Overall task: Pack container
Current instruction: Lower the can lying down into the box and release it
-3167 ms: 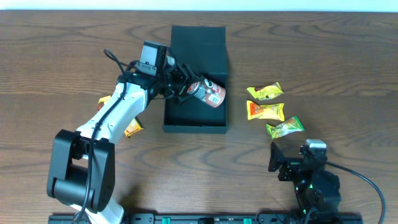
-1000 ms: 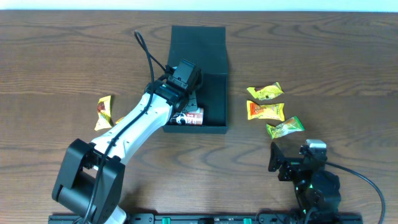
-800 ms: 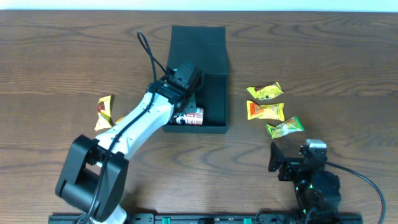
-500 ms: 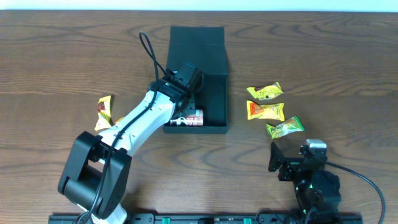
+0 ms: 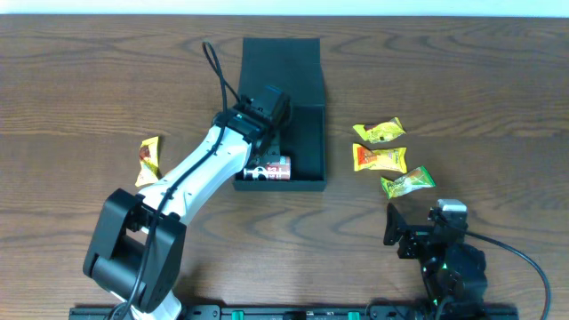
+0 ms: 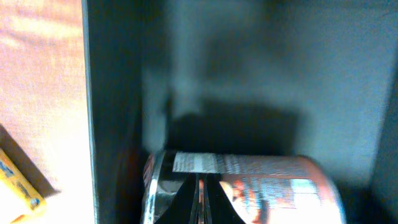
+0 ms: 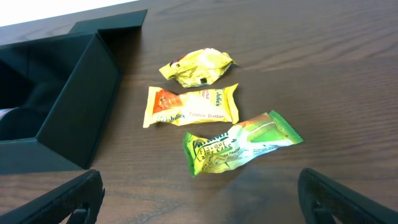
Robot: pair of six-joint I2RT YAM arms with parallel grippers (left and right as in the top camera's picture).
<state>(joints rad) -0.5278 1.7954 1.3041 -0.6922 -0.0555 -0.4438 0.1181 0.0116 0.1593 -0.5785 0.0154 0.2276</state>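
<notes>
Three snack packets (image 5: 380, 159) just right of container (image 5: 305, 140)

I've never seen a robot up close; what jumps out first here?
A white arm reaches into the dark green box mid-table, its shut left gripper over a red-and-white can in the box's near-left corner. Right of the box, three bright snack packets lie in a column on the wooden table.

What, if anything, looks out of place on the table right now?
Nothing looks spilled or damaged. The only oddity: two yellow-orange snack packets lie left of the container, apart from the three packets on its right.
</notes>
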